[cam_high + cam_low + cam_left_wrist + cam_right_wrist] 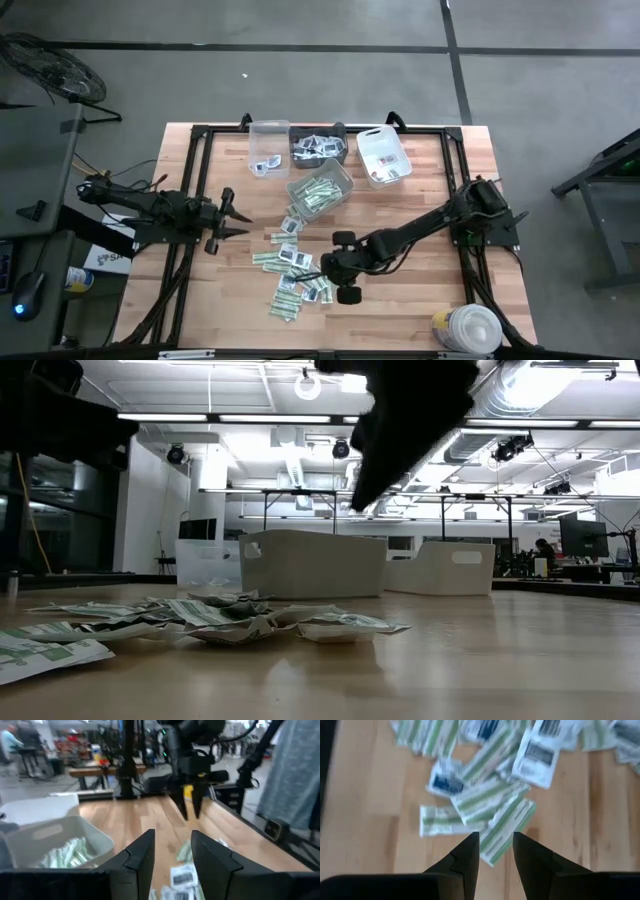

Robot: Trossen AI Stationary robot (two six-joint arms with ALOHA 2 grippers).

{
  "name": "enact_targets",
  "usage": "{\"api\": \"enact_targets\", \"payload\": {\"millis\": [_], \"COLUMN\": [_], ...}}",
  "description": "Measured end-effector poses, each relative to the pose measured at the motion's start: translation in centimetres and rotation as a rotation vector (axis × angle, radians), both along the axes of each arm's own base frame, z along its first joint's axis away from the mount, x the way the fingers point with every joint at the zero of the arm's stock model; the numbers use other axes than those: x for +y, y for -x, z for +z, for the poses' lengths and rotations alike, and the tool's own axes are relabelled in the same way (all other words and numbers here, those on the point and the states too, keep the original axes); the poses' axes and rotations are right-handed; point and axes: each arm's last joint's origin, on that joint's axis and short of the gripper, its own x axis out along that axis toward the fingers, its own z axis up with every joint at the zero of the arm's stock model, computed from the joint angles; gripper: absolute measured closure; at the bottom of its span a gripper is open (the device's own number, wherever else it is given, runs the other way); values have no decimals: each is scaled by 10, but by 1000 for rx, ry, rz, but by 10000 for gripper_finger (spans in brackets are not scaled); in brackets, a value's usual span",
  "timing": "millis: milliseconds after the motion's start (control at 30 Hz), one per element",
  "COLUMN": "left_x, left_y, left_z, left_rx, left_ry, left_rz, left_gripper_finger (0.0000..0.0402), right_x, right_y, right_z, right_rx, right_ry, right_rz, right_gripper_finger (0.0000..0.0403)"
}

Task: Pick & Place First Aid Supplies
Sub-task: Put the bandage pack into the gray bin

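I hold the right gripper (pixel 496 851), fingers narrowly apart and empty, directly above a green-and-white strip (pixel 507 827) in the packet pile (pixel 295 275) on the surface (pixel 420 290), its long axis running diagonally between the fingers; left gripper (pixel 232 212) waits left, narrowly apart.

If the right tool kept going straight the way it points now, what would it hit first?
Probably the green-and-white strip packet lying just ahead of the right tool, at the edge of the loose pile of packets on the table. The fingers stand apart, empty; depth is hard to judge.
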Motion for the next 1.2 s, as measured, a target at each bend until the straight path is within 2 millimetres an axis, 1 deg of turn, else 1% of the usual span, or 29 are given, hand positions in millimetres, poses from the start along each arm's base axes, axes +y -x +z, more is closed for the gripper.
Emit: {"api": "enact_targets", "payload": {"millis": [67,267,433,533,633,733,833,1000,1100,1200], "left_x": [-1,-2,-2,-2,-2,-2,-2,-2,-2,-2], "left_y": [0,0,0,0,0,0,0,0,0,0], "left_z": [-2,-4,-4,-4,-5,-5,-5,-5,-5,-5], "left_rx": [25,35,38,38,39,39,39,39,39,39], "left_ry": [-7,-8,-9,-9,-9,-9,-9,-9,-9,-9], "left_rz": [-17,-68,-72,-67,-66,-65,-64,-64,-64,-64], "left_gripper_finger": [273,273,273,273,273,273,273,273,273,273], "right_x": [0,-1,-3,-3,-2,-1,-3,-8,-13,-16], "right_y": [-1,2,1,0,-3,-5,-7,-11,-13,-15], "right_z": [-7,-14,-15,-19,-26,-38,-44,-46,-46,-48], "right_rx": [23,70,86,100,106,143,154,132,134,132], "right_ry": [16,71,48,35,38,31,27,48,37,28], "right_rz": [13,88,138,182,230,262,273,313,310,346], "right_gripper_finger": [290,276,237,212,199,198,205,220,228,233]}}
